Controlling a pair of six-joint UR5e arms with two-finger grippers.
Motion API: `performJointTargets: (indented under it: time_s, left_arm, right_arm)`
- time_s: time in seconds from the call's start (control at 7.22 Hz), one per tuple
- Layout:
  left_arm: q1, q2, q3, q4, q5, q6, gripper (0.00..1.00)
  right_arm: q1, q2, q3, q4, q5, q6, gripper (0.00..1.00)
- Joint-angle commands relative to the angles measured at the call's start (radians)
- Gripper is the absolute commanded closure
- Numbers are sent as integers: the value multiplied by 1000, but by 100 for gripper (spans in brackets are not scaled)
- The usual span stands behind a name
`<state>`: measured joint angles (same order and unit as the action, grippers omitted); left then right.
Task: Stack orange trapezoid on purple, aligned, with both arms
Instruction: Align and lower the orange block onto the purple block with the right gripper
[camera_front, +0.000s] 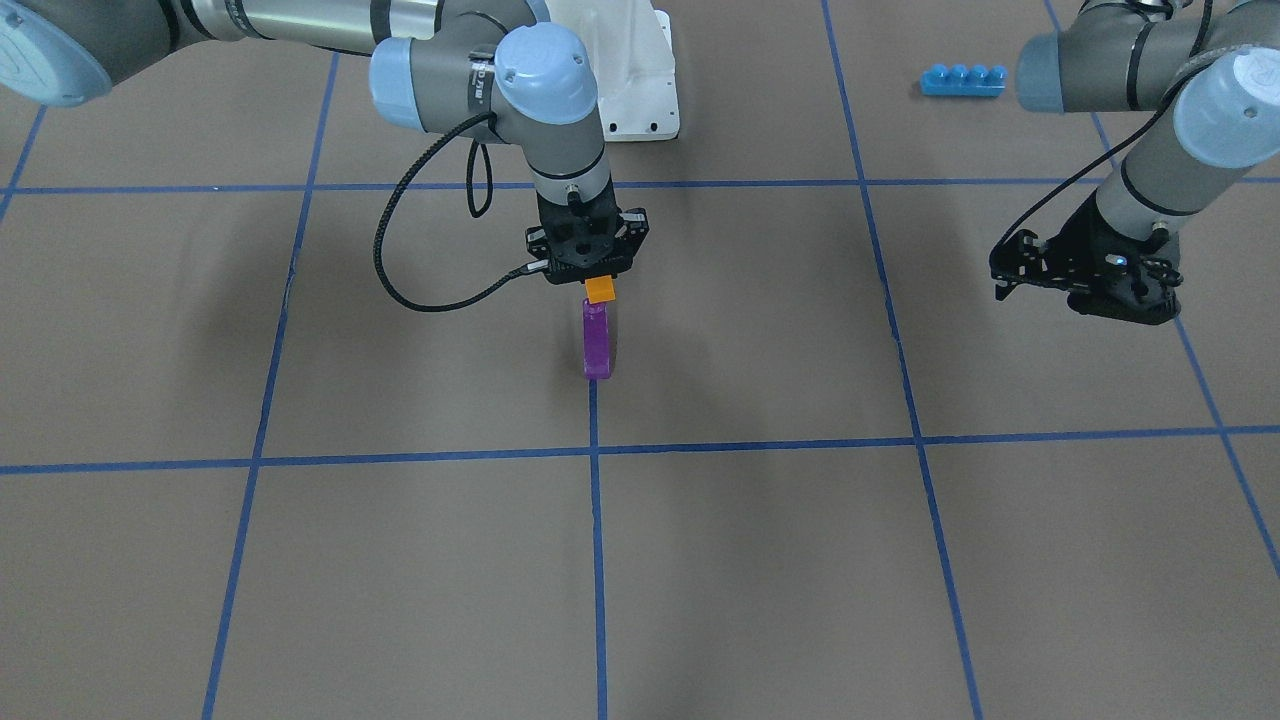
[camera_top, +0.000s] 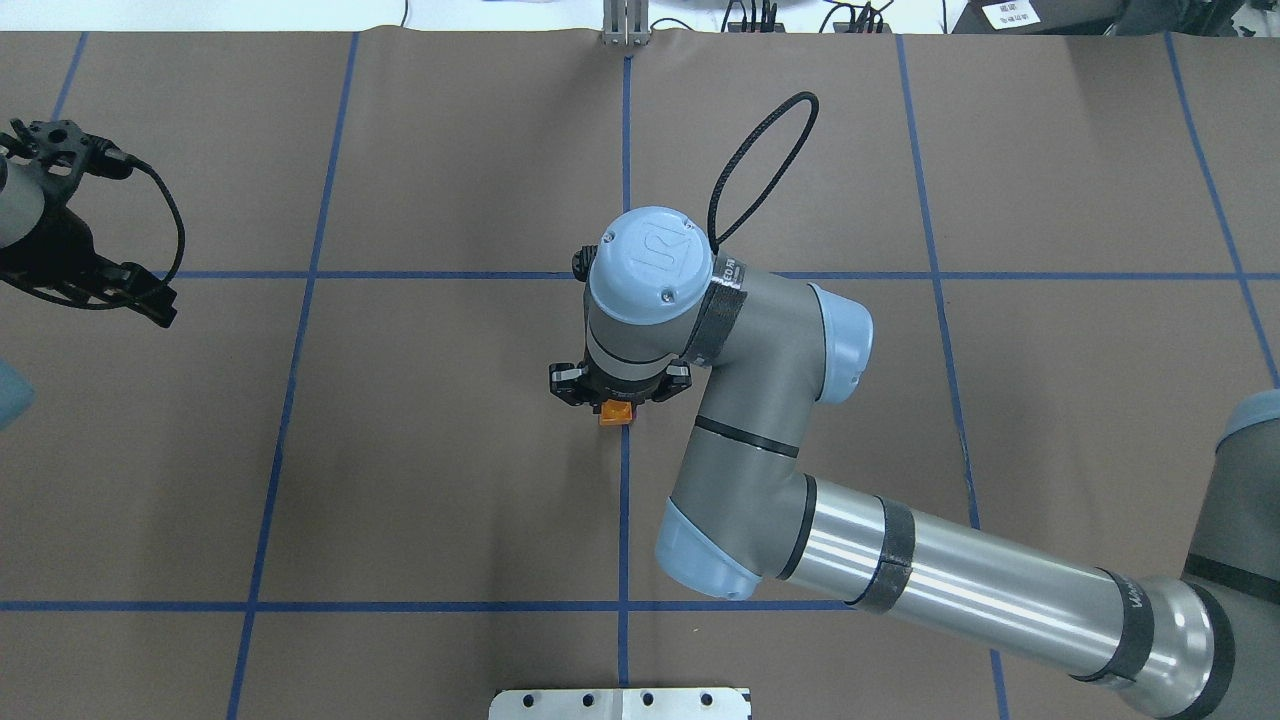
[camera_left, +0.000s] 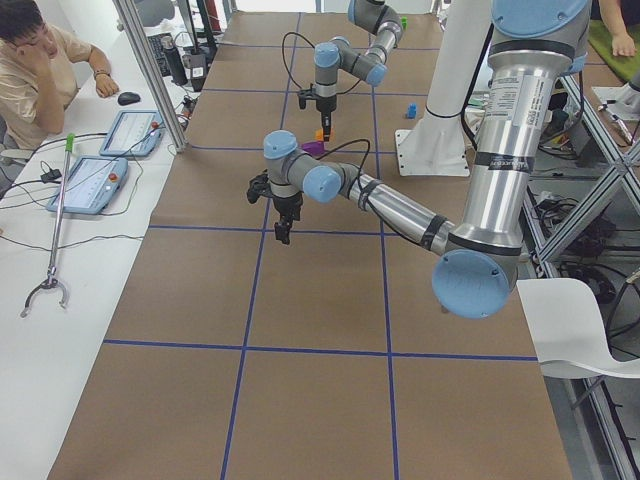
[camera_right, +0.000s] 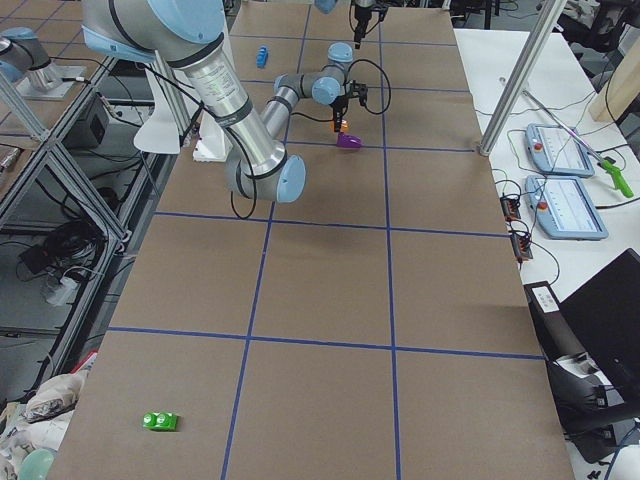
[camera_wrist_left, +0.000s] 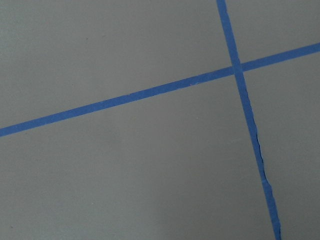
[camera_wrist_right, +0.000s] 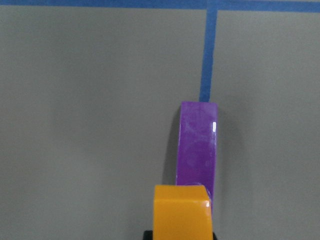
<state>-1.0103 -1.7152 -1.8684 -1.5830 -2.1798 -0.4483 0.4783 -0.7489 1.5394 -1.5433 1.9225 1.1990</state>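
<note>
My right gripper (camera_front: 598, 282) is shut on the orange trapezoid (camera_front: 600, 290) and points straight down at the table's middle. The purple brick (camera_front: 596, 340) lies on a blue tape line, right under and just beyond the orange one. In the right wrist view the orange trapezoid (camera_wrist_right: 182, 210) overlaps the near end of the purple brick (camera_wrist_right: 197, 152); I cannot tell if they touch. In the overhead view the orange trapezoid (camera_top: 616, 413) shows and the purple brick is hidden under the wrist. My left gripper (camera_front: 1110, 295) hovers far off to the side, empty, and looks open.
A long blue four-stud brick (camera_front: 962, 79) lies near the left arm. The white pedestal (camera_front: 640, 80) stands behind the right wrist. A green brick (camera_right: 160, 421) lies at the table's far end. An operator (camera_left: 35, 60) sits beside the table.
</note>
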Motion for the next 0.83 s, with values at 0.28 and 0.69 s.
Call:
performJointTargets:
  time_s: [0.28, 0.69]
  left_arm:
    - [1, 2, -5, -2, 2, -10, 1]
    - [1, 2, -5, -2, 2, -10, 1]
  right_arm:
    - [20, 3, -36, 2, -2, -6, 100]
    - [20, 19, -64, 11, -2, -10, 100]
